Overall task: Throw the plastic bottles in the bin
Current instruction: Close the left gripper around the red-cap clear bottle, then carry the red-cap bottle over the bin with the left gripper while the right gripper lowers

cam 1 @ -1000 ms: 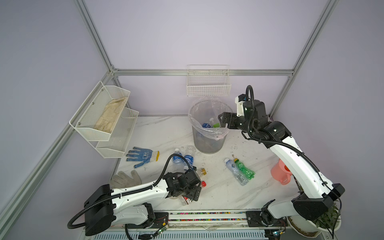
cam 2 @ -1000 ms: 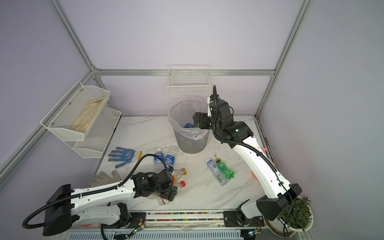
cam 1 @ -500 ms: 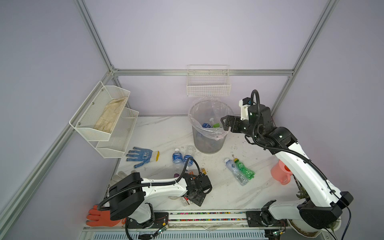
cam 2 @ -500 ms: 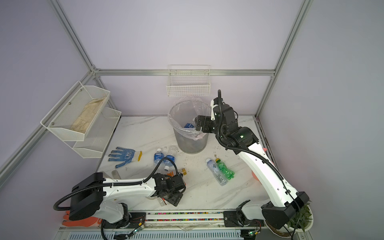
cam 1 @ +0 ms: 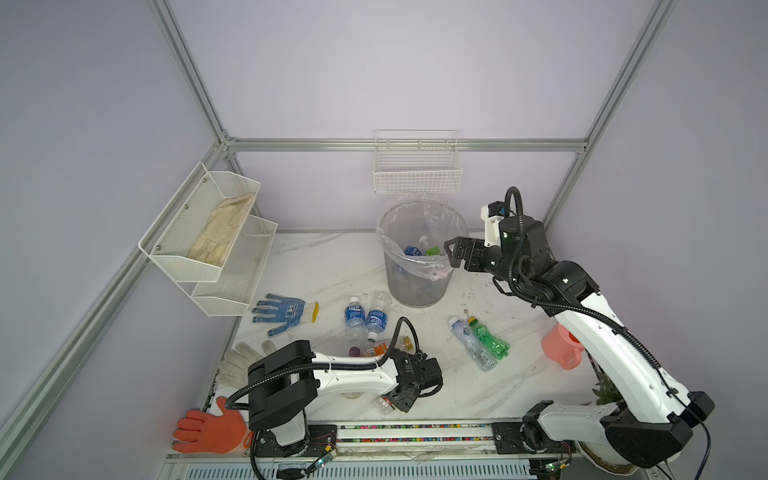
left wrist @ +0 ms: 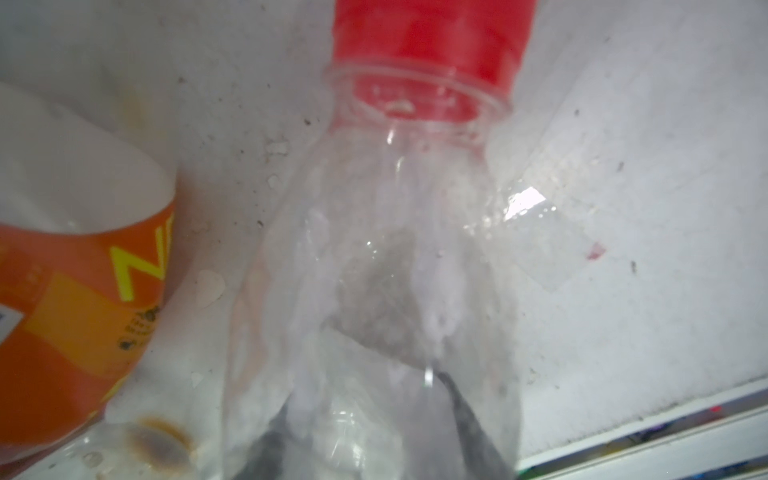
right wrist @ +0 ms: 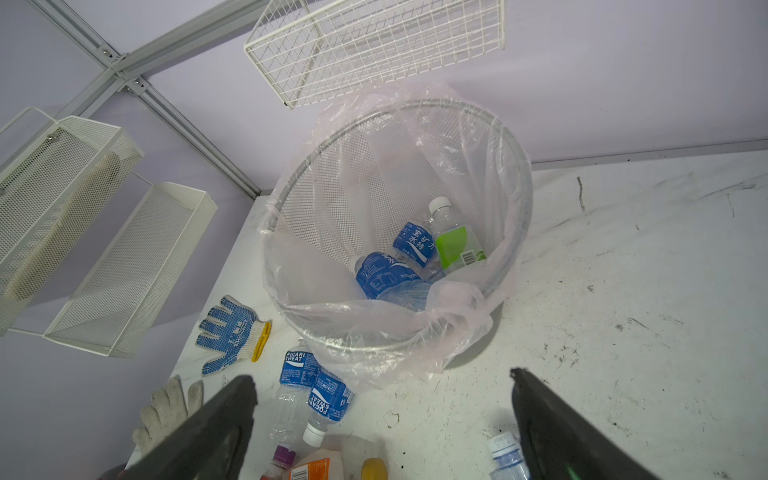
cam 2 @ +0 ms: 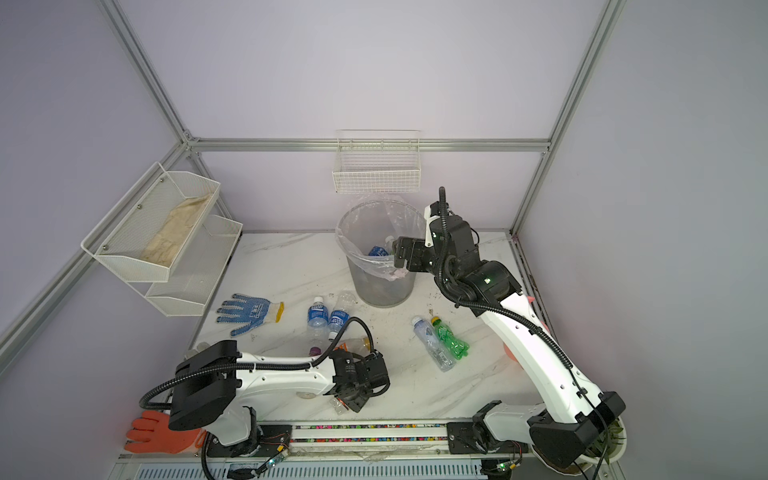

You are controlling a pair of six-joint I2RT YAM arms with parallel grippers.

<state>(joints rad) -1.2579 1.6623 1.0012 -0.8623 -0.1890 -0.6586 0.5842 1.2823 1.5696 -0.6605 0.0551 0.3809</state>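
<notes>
White arm links (cam 1: 353,376), black joints (cam 1: 521,237), ribbed black cables (cam 1: 582,309); green LEDs (cam 2: 487,280), apparently.

Bare bench (cam 1: 324,266) is lying open at 9 o'clock of the bin (cam 1: 415,286); 2 blue-labelled bottles (cam 1: 354,313) are crowding its 7 o'clock.

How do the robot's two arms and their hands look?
The left arm and the right arm have white links and black joints. A black ribbed cable loops along each arm. Green lights glow on the right arm's joints. The left hand and the right hand are black; the right hand's fingers are flat.
</notes>
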